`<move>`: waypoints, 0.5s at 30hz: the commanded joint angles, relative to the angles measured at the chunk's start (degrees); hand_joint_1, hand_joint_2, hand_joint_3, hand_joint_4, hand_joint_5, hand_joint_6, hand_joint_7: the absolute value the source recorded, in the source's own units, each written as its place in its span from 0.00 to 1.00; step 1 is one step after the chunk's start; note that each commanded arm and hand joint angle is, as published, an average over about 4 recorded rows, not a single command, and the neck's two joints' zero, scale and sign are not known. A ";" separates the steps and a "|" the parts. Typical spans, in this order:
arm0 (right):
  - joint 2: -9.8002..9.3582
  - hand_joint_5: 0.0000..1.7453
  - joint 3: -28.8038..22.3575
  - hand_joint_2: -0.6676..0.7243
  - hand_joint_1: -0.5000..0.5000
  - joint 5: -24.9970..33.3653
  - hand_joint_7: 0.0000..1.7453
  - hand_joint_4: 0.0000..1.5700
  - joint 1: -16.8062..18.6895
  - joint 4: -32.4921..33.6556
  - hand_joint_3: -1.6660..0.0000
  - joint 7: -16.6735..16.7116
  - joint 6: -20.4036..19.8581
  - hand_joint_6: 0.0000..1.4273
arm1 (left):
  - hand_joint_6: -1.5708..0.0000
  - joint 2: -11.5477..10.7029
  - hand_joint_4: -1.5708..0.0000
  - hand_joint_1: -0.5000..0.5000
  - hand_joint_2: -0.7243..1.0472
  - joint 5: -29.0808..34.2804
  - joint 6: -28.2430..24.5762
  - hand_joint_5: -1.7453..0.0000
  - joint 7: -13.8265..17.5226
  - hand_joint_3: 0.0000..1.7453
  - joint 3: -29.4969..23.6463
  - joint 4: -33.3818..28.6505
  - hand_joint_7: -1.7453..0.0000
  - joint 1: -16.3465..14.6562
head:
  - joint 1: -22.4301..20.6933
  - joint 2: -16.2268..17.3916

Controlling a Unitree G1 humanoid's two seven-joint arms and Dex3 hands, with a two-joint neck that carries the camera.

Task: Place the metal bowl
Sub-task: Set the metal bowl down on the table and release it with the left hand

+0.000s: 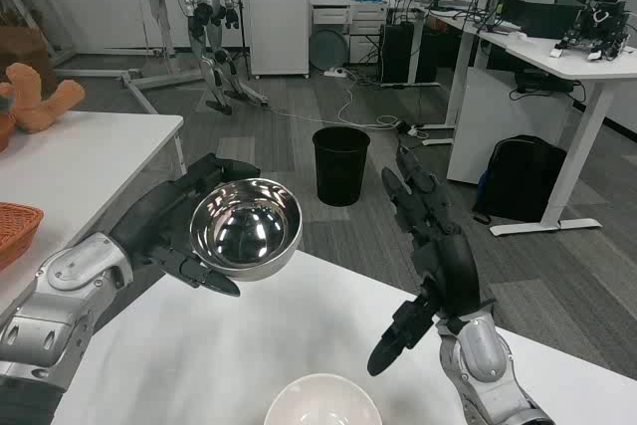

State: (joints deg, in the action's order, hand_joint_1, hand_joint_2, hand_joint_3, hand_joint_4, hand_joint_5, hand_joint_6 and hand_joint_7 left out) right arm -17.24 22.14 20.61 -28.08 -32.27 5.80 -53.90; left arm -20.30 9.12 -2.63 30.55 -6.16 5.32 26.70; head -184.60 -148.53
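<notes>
I see a white bowl [322, 400] at the near table [249, 345] edge and a black bin [340, 164] beyond. My left hand [184, 231] cradles the metal bowl [246, 227] above the table's far edge; my right hand [433, 246] hangs spread, holding nothing.
</notes>
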 commanded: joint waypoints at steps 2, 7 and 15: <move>-0.51 0.00 0.36 0.95 0.08 1.45 0.00 0.00 -0.75 -2.27 1.00 0.44 -0.95 0.00 | 0.42 2.81 0.95 0.18 0.70 -2.35 -1.46 0.15 0.39 0.10 -0.78 -3.65 0.00 -5.69 | -1.46 0.39; -0.51 0.00 0.36 0.95 0.08 1.63 0.00 0.00 -0.75 -2.18 1.00 0.44 -1.08 0.00 | 0.42 2.81 0.95 0.18 0.73 -2.40 -1.55 0.12 0.39 0.07 -0.83 -3.65 0.02 -5.65 | -0.82 0.06; -0.51 0.00 0.49 0.95 0.08 1.76 0.00 0.00 -0.66 -2.18 1.00 0.44 -1.21 0.00 | 0.42 2.81 0.95 0.18 0.70 -2.44 -1.59 0.13 0.39 0.09 -0.78 -3.30 0.02 -5.69 | -1.08 0.31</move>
State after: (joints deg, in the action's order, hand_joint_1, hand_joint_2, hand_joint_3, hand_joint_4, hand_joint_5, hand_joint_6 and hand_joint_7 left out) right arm -17.44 22.51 21.79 -28.29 -34.09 5.86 -54.39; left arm -17.49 6.93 -4.30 30.90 -6.52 2.07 20.65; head -185.62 -148.27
